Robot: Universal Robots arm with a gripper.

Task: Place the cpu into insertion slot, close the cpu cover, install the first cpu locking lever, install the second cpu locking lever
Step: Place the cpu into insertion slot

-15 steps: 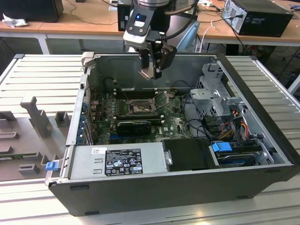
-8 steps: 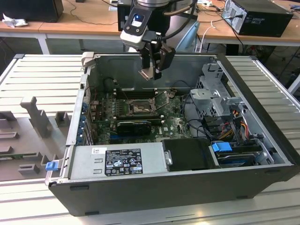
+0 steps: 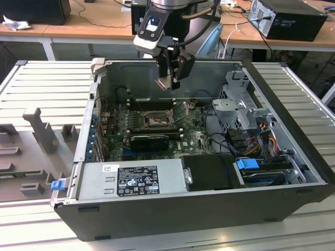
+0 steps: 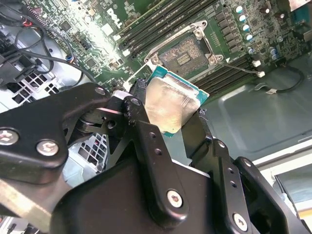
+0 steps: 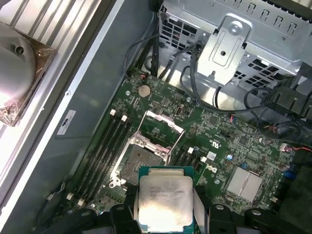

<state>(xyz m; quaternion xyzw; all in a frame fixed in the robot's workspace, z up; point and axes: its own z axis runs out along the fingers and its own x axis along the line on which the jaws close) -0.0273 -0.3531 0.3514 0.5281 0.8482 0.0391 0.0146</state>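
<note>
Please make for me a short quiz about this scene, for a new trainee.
1. True or false: the cpu lies in the slot.
2. The jaws hold: A) a cable, B) the cpu, C) a memory stick.
3. Fill in: the cover of the slot stands ____.
Key: 1 false; 2 B; 3 open.

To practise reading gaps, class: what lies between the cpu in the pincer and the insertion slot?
Nothing: in the exterior view, open air alone separates the cpu from the insertion slot.
</note>
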